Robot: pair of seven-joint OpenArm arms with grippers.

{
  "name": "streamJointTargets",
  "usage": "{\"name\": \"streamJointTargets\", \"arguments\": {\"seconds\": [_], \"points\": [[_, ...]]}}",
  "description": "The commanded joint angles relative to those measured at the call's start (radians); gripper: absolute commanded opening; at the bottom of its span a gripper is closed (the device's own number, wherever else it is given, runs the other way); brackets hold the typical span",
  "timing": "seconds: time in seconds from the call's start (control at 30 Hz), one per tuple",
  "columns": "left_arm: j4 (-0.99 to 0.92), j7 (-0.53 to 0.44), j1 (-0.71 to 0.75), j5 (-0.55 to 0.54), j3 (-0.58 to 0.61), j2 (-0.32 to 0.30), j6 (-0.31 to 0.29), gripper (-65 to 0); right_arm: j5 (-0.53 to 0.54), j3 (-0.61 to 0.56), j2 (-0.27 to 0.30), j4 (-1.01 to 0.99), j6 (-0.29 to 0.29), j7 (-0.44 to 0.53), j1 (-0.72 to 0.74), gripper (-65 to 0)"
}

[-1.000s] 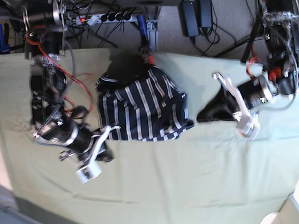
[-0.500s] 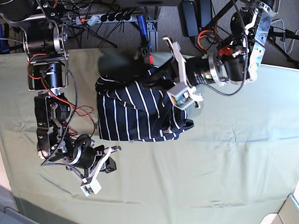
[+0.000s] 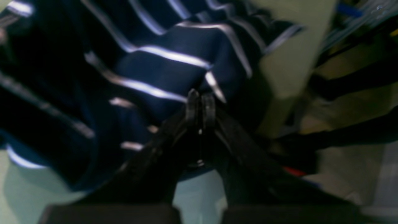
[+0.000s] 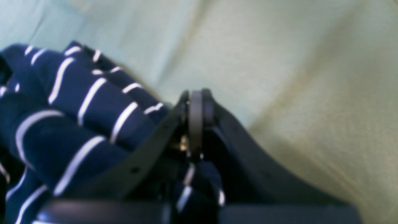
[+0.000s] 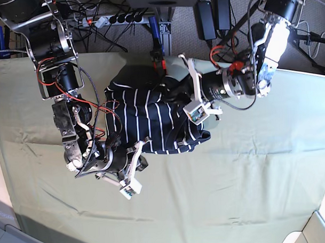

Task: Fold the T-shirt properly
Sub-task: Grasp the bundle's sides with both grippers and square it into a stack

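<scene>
Where the base view takes in the green tablecloth [image 5: 233,172], one T-shirt [image 5: 152,119] lies bunched between two arms. In the left wrist view, the left gripper [image 3: 200,99] is pressed together against its stripes. In the right wrist view, the right gripper [image 4: 196,102], jaws together, sits at its edge; whether either pinches cloth is unclear.

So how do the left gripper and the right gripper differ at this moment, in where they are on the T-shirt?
1. In the base view, the left gripper sits at the T-shirt's far edge, by the power cables; the right gripper sits at its near edge.
2. The left gripper's arm reaches in over the tablecloth from the base view's right, the right gripper's from its left.

Shared: both are shut, with striped cloth at the fingers.
</scene>
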Motion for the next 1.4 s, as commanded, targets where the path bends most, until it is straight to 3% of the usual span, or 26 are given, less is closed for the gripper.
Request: {"name": "streamJointTargets", "arguments": {"seconds": [0.0,0.2,0.37,0.53,0.67,1.03,1.37], "points": [[-0.007,-0.019,-0.02,0.006,-0.005,-0.003,-0.009,-63.5,0.008,-0.002,0.013,0.014,0.056,0.017,0.029,-65.0],[-0.163,-0.023,-0.088,0.044,-0.005,-0.006,-0.009,-63.5,0.016,-0.005,0.068,0.014,0.056,0.006,0.029,-65.0],[-0.254,-0.023,-0.126,0.044,-0.005,-0.008,-0.009,-63.5,0.103,-0.008,0.108,0.014,0.056,-0.058,0.026,-65.0],[-0.258,-0.023,-0.156,0.044,-0.005,-0.008,-0.009,-63.5,0.17,-0.008,0.132,0.014,0.06,-0.096,0.026,-65.0],[-0.258,-0.023,-0.182,0.061,-0.005,-0.014,-0.009,-63.5,0.253,-0.008,0.16,0.015,0.063,-0.182,0.003,-65.0],[-0.258,-0.117,-0.264,0.13,-0.004,-0.04,-0.009,-63.5,0.38,-0.007,0.272,0.057,0.074,-0.187,-0.148,-65.0],[-0.266,-0.12,-0.293,0.147,-0.004,0.062,-0.009,-63.5,0.38,-0.007,0.29,0.253,0.073,-0.208,-0.261,-65.0]]}}
